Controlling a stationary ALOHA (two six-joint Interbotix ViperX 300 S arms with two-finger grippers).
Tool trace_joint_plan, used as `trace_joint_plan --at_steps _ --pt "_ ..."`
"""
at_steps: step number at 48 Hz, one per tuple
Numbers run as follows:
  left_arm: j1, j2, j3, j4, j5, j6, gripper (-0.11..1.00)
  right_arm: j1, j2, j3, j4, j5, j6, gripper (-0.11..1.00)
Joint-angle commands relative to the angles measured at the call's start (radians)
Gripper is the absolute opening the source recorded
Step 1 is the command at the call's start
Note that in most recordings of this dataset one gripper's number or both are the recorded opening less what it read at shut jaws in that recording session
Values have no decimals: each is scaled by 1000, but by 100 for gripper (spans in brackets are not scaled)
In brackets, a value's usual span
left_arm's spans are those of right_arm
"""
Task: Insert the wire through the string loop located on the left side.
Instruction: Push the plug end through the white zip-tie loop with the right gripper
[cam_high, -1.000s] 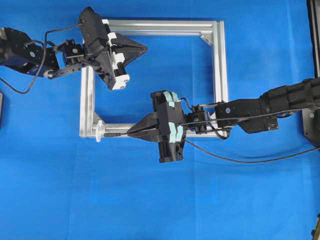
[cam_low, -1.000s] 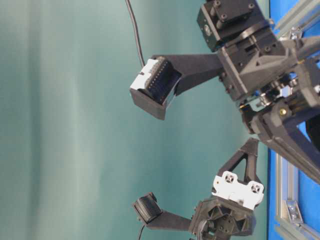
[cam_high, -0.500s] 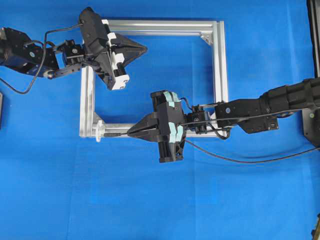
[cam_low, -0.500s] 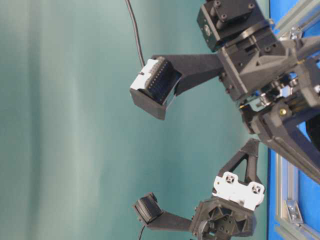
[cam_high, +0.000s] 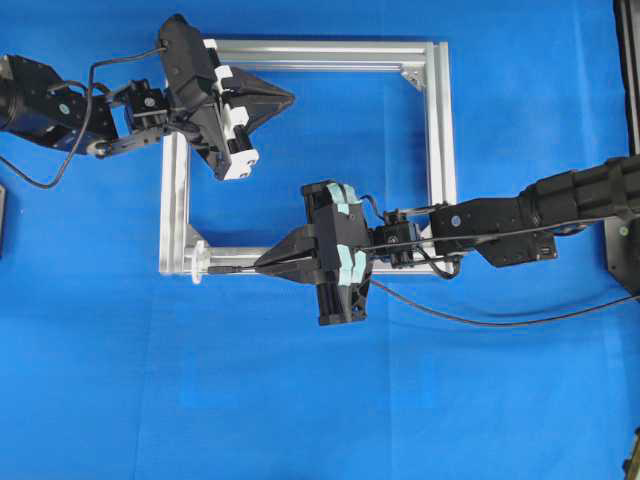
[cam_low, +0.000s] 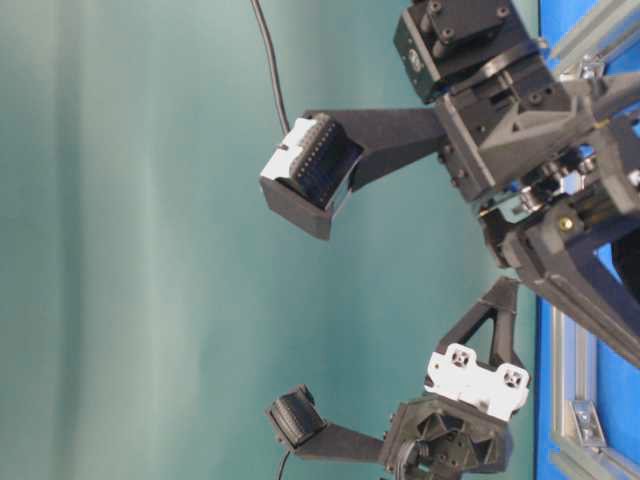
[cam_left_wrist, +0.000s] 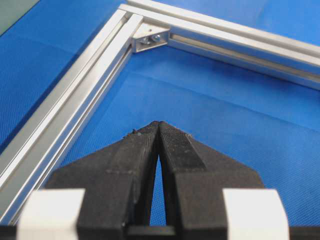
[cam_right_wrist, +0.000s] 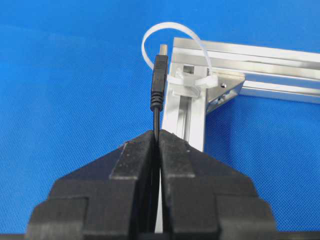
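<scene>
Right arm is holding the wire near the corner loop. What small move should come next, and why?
Probably ease the right gripper forward. It is shut on the wire, whose plug tip sits at the string loop but does not seem to be through it. The left gripper is shut and empty, away over the frame.

A bright blue cloth-covered table (cam_high: 300, 400) carries a square frame of silver aluminium bars (cam_high: 440, 150) lying flat on it.
</scene>
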Motion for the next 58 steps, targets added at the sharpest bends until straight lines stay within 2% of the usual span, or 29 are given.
trace_joint_plan --at_steps 1,28,44,58 --pt "0 -31 -6 3 -6 -2 0 0 -15 -18 2 -3 2 0" --pt "0 -32 -6 3 -5 -2 0 0 8 -38 2 0 2 0" --pt "0 -31 -6 3 -5 -2 0 -11 54 -101 3 9 2 0" --pt "0 -31 -6 3 -6 -2 0 -12 120 -193 2 9 2 0"
